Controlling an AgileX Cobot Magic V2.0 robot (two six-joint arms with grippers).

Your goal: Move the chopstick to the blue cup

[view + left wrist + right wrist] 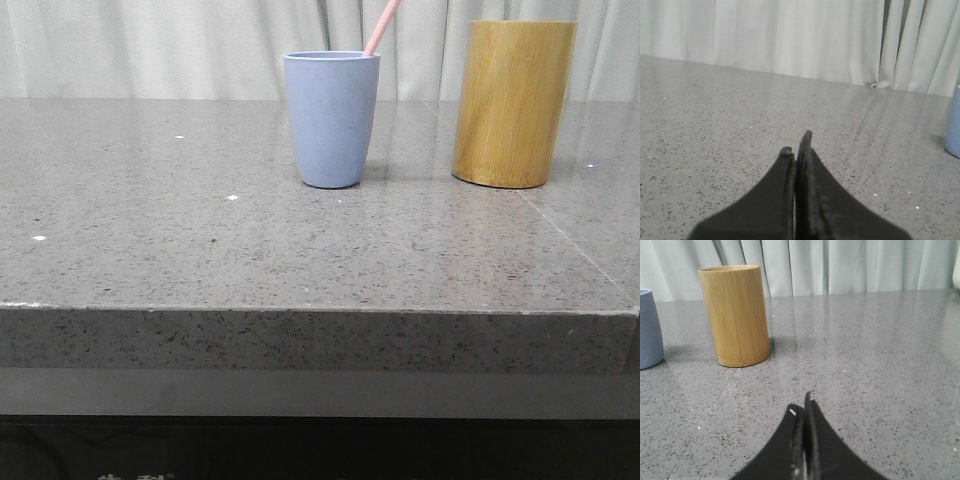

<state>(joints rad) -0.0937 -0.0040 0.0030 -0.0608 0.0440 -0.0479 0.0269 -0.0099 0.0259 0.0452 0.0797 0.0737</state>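
Observation:
The blue cup (331, 118) stands upright on the grey table at the middle back of the front view. A pale pink chopstick (381, 27) leans out of its rim toward the right, its top cut off by the frame edge. A sliver of the cup (954, 125) shows in the left wrist view, and part of it (649, 329) in the right wrist view. My left gripper (796, 142) is shut with nothing in it, low over bare table well away from the cup. Equally empty and shut, my right gripper (801, 404) sits short of the bamboo holder. Neither gripper appears in the front view.
A taller yellow-brown bamboo cylinder holder (513, 103) stands right of the blue cup; it also appears as the holder (735, 315) in the right wrist view. White curtains hang behind the grey speckled table (200, 240), whose front edge runs across the front view.

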